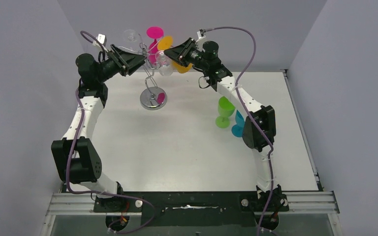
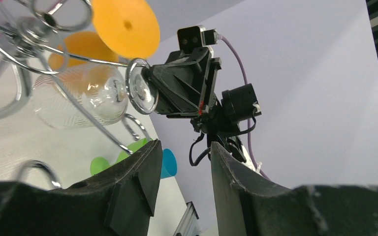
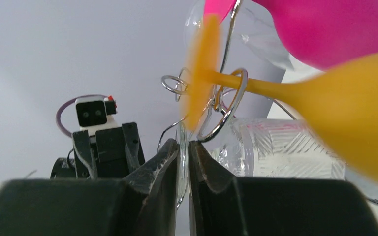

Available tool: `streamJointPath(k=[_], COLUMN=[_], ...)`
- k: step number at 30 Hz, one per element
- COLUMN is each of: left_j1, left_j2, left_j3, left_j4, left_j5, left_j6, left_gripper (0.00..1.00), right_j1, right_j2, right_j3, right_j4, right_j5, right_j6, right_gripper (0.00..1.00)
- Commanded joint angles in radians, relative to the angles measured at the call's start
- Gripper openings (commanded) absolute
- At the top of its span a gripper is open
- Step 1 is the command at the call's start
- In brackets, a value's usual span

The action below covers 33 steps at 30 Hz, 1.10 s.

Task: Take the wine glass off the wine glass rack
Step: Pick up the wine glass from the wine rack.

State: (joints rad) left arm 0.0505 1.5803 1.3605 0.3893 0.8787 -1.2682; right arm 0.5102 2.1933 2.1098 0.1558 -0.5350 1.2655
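The left gripper (image 1: pixel 142 59) is hovering just left of the wine glass rack (image 1: pixel 152 81), its fingers (image 2: pixel 133 182) standing apart with nothing between them. The rack is resting on its round base (image 1: pixel 153 98) on the table (image 1: pixel 177 147), carrying a pink glass (image 1: pixel 154 33), an orange glass (image 1: pixel 183 66) and the clear wine glass (image 1: pixel 166 67), which is hanging in the wire arms. The right gripper (image 1: pixel 170 49) is reaching in from the right, its fingers (image 3: pixel 163 169) pinching the thin edge of the clear glass's foot (image 2: pixel 140 93). A green glass (image 1: pixel 224 112) and a blue glass (image 1: pixel 236 126) are standing farther right.
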Motion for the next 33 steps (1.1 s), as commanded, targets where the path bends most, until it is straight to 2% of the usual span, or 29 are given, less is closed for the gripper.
streamJointPath(k=[1, 14, 33], left_j1=[0.013, 0.017, 0.017], left_j2=[-0.013, -0.03, -0.093], left_j3=[0.043, 0.042, 0.067], left_j4=[-0.033, -0.006, -0.141], left_j5=[0.022, 0.026, 0.035], left_j6=[0.044, 0.024, 0.135], left_gripper=[0.4, 0.4, 0.41], right_j1=[0.0, -0.001, 0.0], right_j2=[-0.066, -0.179, -0.353], right_j3=[-0.009, -0.178, -0.418], right_j4=[0.117, 0.149, 0.159], right_j5=[0.021, 0.018, 0.043], right_j6=[-0.02, -0.029, -0.099], right_gripper=[0.0, 0.0, 0.0])
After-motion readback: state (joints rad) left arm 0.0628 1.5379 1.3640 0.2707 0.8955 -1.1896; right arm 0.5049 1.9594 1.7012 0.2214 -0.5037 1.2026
